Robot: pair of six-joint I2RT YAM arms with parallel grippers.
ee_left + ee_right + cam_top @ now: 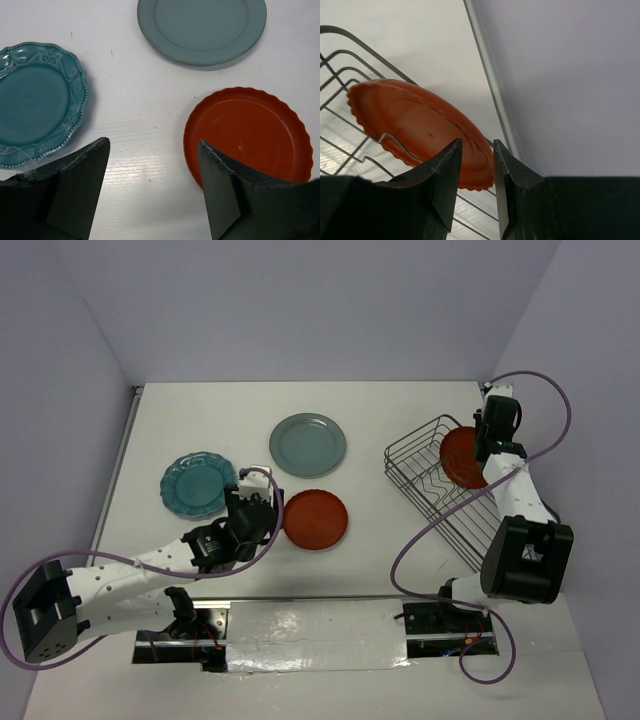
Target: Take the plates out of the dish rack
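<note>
At the left of the top view, the dark teal scalloped plate (pixel 198 484) is lying flat on the white surface (pixel 200 410). Up and to its right, the smooth grey-green plate (pixel 307 444) is also resting flat, apart from the others. Just below it, the flat red-orange plate (pixel 315 519) is sitting on the surface near the middle of the frame.

The left gripper (pixel 152 145) is hovering low between the teal plate and the flat red-orange plate, its jaws standing wide apart with nothing between them but bare surface. In the left wrist view, its right-hand finger is overlapping the near edge of the flat red-orange plate.

Further right, the dark wire dish rack (pixel 440 495) is standing at an angle on the right half of the surface. The racked red-orange plate (pixel 458 455) is leaning tilted at the rack's far end, propped against the wires.

At the right, the right gripper (pixel 476 145) is reaching down onto that plate. Its jaws are standing only narrowly apart, with the plate's fluted rim showing in the gap. Whether the fingers are actually pressing on the rim cannot be told.
</note>
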